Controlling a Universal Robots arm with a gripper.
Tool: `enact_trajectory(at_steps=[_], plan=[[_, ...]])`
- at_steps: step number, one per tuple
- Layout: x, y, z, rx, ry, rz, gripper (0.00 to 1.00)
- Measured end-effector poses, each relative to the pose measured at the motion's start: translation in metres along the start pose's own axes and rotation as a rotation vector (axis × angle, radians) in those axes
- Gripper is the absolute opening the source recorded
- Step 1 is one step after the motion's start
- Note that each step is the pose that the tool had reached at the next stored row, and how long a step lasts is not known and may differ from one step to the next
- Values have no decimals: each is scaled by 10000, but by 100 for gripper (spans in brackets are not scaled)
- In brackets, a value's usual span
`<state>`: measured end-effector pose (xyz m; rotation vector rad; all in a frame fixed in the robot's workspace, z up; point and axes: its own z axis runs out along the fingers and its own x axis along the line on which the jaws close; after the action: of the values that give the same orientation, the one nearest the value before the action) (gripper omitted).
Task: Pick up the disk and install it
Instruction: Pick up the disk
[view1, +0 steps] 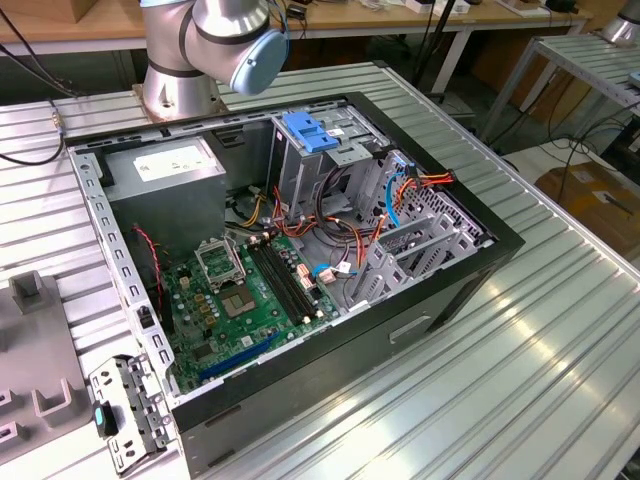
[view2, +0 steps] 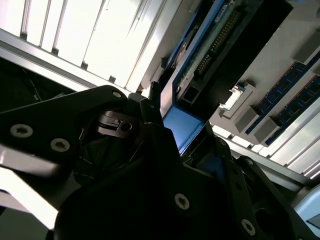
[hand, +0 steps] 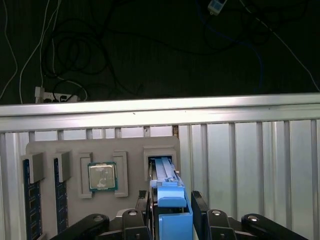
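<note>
You're seeing the tool (hand: 171, 222) part open around the disk (hand: 166, 177). In the first wrist view its two dark fingers (hand: 197, 210) are standing just clear of the disk's blue sides, one on each side. The disk is standing on edge in a slot of the grey tray (hand: 70, 150), with its far end sitting inside that slot. The tray is lying on the ribbed metal desk (hand: 240, 165). It is also carrying a CPU (hand: 102, 176) in the pocket just beside the disk, and blue memory sticks (hand: 29, 200) beyond that. In the second wrist view you're looking along the disk's underside, where a green circuit board (view2: 215, 40) is showing beside a blue edge.

In the exterior view the open case (view1: 300, 390) is lying on its side mid-desk, and the arm (view1: 215, 40) is rising at 11 o'clock from it. Inside the case, the motherboard (view1: 240, 295) is sitting toward 8 o'clock. A grey box (view1: 165, 170) is sitting toward 10 o'clock, and a blue latch (view1: 305, 132) is resting on the drive cage at 12 o'clock.
</note>
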<state>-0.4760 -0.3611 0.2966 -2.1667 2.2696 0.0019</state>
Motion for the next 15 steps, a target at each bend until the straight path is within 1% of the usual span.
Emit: enact_trajectory(at_steps=[12, 14, 15], plan=[[21, -1, 1, 0, 3, 0, 47], [21, -1, 1, -1, 3, 1, 45], [21, -1, 1, 0, 3, 1, 38]])
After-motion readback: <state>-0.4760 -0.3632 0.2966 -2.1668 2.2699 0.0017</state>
